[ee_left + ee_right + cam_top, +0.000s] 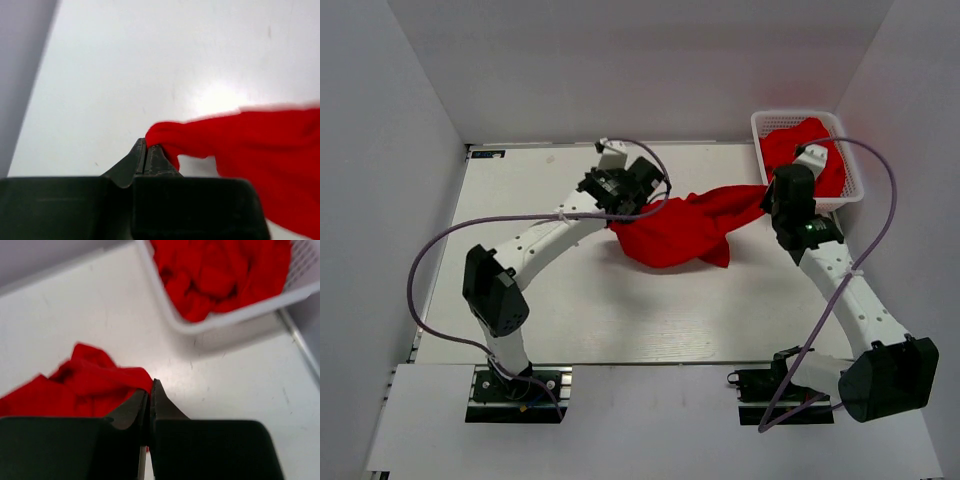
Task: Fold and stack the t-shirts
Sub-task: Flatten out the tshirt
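One red t-shirt (670,232) hangs stretched between the two grippers, sagging over the table (620,310) between them. The left gripper (146,150) is pinched tight on a bunched corner, and the cloth trails off to its right. The right gripper (150,389) is closed too, with the cloth's edge caught at its tips and spreading to its left. Beyond the right gripper, more red t-shirts (220,275) lie heaped in a white basket (235,316).
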Controlling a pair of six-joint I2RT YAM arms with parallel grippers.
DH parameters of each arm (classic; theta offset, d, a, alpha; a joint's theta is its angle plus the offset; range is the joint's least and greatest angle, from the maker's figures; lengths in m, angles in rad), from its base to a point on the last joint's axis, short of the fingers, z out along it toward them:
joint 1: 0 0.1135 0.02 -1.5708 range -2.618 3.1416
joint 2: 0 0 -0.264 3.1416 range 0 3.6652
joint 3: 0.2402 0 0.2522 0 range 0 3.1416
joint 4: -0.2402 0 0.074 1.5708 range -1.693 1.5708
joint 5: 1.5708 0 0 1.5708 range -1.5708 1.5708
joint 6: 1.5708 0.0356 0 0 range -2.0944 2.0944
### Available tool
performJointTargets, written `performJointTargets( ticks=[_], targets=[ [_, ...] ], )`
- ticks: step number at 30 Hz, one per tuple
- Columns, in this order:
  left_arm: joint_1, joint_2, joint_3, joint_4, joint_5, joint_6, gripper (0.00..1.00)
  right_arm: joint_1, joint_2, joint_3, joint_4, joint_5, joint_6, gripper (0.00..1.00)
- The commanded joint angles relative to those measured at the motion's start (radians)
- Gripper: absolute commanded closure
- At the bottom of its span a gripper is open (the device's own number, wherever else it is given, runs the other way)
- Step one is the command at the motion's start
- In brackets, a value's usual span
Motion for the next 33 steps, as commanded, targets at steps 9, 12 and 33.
performJointTargets(
  ticks=[9, 12, 33],
  targets=[
    [0.063, -0.419, -0.009, 0.739, -0.331, 0.808, 1.0, -0.009, -0.077, 0.291, 0.233, 0.335, -0.343, 1.0],
    [0.063, -0.524, -0.129, 1.15, -0.331, 1.077, 1.0, -0.01, -0.085, 0.38, 0.296, 0.388, -0.467, 1.0],
    [0.104, -0.328, 0.108, 1.32, -0.153, 1.388, 1.0, -0.009, 0.113, 0.745, 0.206, 0.181, -0.577, 1.0]
  ],
)
